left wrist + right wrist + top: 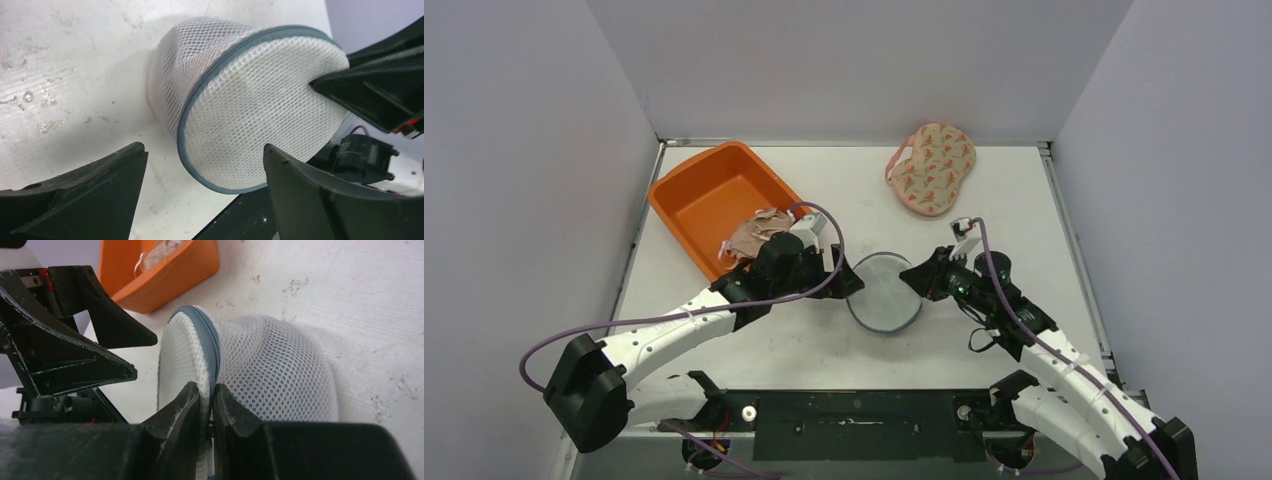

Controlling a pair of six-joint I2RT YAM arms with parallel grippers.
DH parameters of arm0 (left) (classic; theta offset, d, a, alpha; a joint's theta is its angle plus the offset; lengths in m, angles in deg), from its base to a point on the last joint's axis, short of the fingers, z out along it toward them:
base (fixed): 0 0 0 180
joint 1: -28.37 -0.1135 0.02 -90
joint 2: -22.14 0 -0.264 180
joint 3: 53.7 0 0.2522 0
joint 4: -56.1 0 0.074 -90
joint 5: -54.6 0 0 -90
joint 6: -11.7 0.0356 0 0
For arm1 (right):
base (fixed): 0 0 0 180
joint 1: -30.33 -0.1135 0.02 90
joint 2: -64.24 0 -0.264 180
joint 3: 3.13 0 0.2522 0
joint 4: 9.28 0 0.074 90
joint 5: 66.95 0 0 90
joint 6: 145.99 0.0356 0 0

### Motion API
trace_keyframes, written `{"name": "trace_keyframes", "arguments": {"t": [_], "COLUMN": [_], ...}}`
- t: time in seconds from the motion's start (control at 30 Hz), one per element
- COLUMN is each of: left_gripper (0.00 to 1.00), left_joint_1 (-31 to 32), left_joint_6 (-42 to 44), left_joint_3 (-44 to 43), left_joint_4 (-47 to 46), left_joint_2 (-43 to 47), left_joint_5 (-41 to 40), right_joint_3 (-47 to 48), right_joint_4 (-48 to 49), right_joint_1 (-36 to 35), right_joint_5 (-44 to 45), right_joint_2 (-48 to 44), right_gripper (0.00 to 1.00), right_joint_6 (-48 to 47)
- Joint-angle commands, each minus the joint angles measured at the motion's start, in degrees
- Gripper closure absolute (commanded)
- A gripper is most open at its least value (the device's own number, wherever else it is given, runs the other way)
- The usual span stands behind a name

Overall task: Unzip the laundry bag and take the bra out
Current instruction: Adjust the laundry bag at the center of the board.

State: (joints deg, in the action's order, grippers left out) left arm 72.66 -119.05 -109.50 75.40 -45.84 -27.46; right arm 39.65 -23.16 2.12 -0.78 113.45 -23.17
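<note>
The laundry bag (884, 292) is a round white mesh pouch with a grey zipper rim, mid-table between both arms. It shows in the left wrist view (260, 110) and the right wrist view (280, 365). The zipper looks closed along the part I see. My left gripper (849, 283) is open at the bag's left edge, its jaws (205, 147) apart around the rim without touching. My right gripper (914, 278) is shut on the bag's zipper rim (206, 387) at its right edge. No bra shows through the mesh.
An orange tub (714, 195) stands at the back left with a beige garment (759, 233) over its near corner. A padded floral garment (932, 168) lies at the back centre. White walls close the table on three sides.
</note>
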Motion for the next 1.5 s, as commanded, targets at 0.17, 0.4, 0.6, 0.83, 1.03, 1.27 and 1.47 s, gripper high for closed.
{"name": "trace_keyframes", "arguments": {"t": [0.17,0.4,0.6,0.83,1.03,1.27,1.47], "left_gripper": [0.04,0.04,0.04,0.04,0.04,0.01,0.15], "left_joint_1": [1.22,11.22,23.28,29.05,33.11,33.23,32.79], "left_joint_6": [-20.48,-28.73,-34.5,-38.46,-42.87,-44.66,-40.38], "left_joint_3": [3.33,7.5,14.03,9.62,7.21,8.99,7.72], "left_joint_4": [1.77,7.91,-4.15,-4.7,-1.68,-3.12,-9.37], "left_joint_2": [11.32,21.86,20.49,11.66,8.57,7.21,3.66], "left_joint_5": [-14.27,-28.89,-35.13,-39.48,-44.8,-45.74,-42.82], "right_joint_3": [-5.84,-9.44,-12.8,-11.46,-11.18,-12.6,-12.52], "right_joint_4": [-0.41,2.4,3.2,2.48,3.03,1.87,0.65], "right_joint_1": [-3.66,-13.51,-22.94,-33.28,-38.37,-39.73,-39.91], "right_joint_5": [18.52,34.17,48.42,60.45,64.89,66.12,64.46], "right_joint_2": [-11.75,-13.3,-13.93,-9.18,-5.25,-6.89,-9.29], "right_gripper": [0.95,0.95,0.95,0.95,0.95,0.95,0.94], "right_joint_6": [24.45,37.29,46.88,53.63,57.42,57.31,52.19]}}
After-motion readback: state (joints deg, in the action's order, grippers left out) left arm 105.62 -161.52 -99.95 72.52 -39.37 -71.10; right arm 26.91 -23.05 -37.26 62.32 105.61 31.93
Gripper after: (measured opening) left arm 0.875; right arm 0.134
